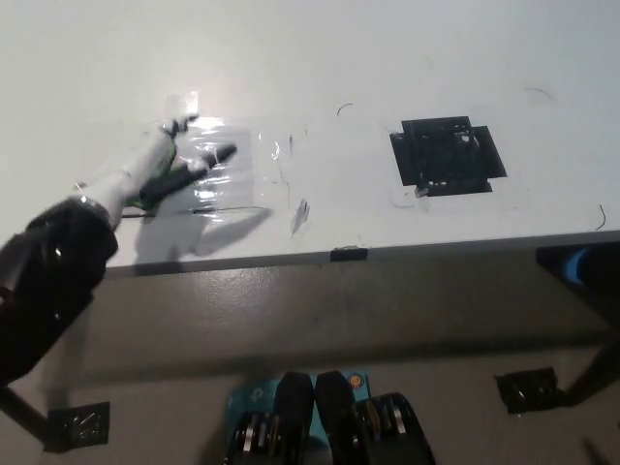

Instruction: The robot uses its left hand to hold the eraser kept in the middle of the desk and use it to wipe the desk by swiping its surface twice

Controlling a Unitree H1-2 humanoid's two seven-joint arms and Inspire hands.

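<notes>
Left hand [155, 172] spread, lying over eraser [145, 197] near desk [320, 58] left front edge. Grasp step, not closed yet. Next: close fingers, then swipe.

eraser [147, 197] — mostly under robot hand [153, 170]

A white desk [387, 39] bears clear tape [242, 170] (glossy) and a black tape patch [448, 155].
</notes>
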